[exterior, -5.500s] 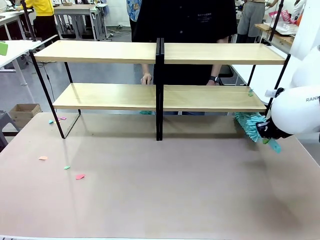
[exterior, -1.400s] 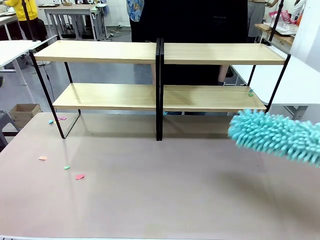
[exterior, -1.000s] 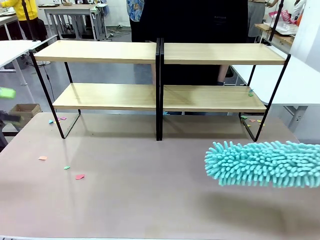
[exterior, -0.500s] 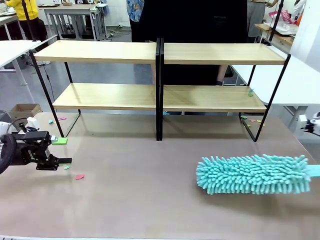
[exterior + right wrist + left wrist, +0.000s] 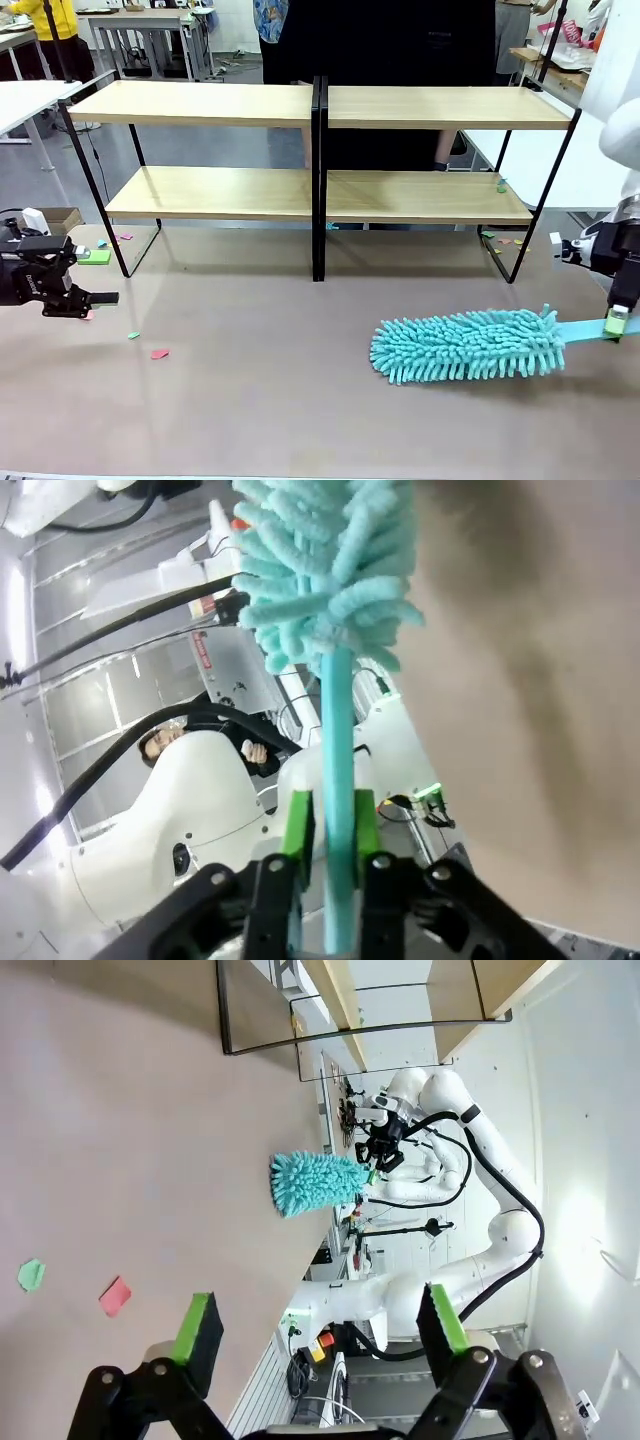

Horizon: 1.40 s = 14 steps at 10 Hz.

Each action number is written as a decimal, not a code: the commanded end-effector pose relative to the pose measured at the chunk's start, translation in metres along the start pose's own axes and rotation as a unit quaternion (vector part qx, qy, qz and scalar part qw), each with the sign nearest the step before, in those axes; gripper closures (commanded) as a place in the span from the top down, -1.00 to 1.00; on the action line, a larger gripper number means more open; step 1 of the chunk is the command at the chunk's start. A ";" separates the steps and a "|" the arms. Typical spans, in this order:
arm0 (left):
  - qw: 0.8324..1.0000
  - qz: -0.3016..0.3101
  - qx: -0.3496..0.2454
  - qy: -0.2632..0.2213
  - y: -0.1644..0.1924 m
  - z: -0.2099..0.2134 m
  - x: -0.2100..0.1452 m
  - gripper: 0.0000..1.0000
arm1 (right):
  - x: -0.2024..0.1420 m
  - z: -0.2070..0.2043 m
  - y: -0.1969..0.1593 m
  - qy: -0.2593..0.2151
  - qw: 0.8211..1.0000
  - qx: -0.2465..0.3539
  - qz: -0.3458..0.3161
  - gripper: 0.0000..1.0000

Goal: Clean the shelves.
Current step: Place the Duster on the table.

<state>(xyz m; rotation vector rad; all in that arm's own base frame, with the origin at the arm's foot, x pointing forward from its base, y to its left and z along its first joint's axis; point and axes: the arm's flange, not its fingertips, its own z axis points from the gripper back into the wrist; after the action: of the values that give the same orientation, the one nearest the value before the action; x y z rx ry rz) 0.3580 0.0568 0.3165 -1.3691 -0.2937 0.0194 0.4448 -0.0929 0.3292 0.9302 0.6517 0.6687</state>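
Observation:
The shelves (image 5: 210, 105) stand across the far half of the table, light-wood boards in a black frame, also seen in the left wrist view (image 5: 470, 985). A teal fluffy duster (image 5: 465, 345) lies on the tabletop at the right, head pointing left. My right gripper (image 5: 617, 322) is at the table's right edge, shut on the duster's handle; the green pads (image 5: 297, 825) press the teal stick (image 5: 335, 730) from both sides. My left gripper (image 5: 98, 278) hovers low at the table's left edge, open and holding nothing (image 5: 318, 1325). The duster (image 5: 315, 1182) lies far off in its view.
Small paper scraps lie on the table at the left (image 5: 160, 353) and under the rack's right end (image 5: 490, 237); a green scrap (image 5: 501, 185) sits on the lower right board. A person in black (image 5: 380, 40) stands behind the rack. White side tables flank it.
The duster has come down from mid-air onto the table and slid left. The right arm now shows at the right edge. The left gripper entered from the left, then drew back slightly.

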 end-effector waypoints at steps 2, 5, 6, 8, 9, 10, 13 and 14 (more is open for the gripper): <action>1.000 0.006 -0.001 0.007 -0.002 -0.004 -0.007 1.00 | -0.014 0.018 -0.002 -0.065 0.995 -0.074 -0.037 1.00; 1.000 0.006 -0.001 0.007 -0.002 -0.004 -0.007 1.00 | -0.064 0.056 -0.019 -0.370 0.906 -0.177 -0.109 1.00; 1.000 0.006 -0.001 0.007 -0.002 -0.004 -0.007 1.00 | -0.083 0.061 -0.019 -0.453 0.877 -0.127 -0.095 1.00; 1.000 0.006 -0.001 0.007 -0.002 -0.004 -0.007 1.00 | -0.118 0.058 0.002 -0.410 0.899 0.107 -0.109 1.00; 1.000 0.006 -0.001 0.007 -0.002 -0.004 -0.007 1.00 | -0.128 0.046 0.025 -0.404 0.893 0.128 -0.150 1.00; 1.000 0.006 -0.001 0.007 -0.002 -0.004 -0.007 1.00 | -0.123 0.031 0.040 -0.403 0.889 0.129 -0.175 1.00; 1.000 0.006 -0.001 0.007 -0.002 -0.004 -0.007 1.00 | -0.134 0.041 0.014 -0.380 0.908 0.107 -0.142 1.00; 1.000 0.006 -0.001 0.007 -0.002 -0.004 -0.007 1.00 | -0.134 0.041 0.014 -0.380 0.908 0.107 -0.142 1.00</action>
<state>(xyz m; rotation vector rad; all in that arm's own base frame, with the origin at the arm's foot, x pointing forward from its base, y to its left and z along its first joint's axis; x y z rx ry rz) 0.3582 0.0537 0.3138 -1.3652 -0.2802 0.0171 0.3820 -0.1990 0.3908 1.1762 0.1672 -0.0782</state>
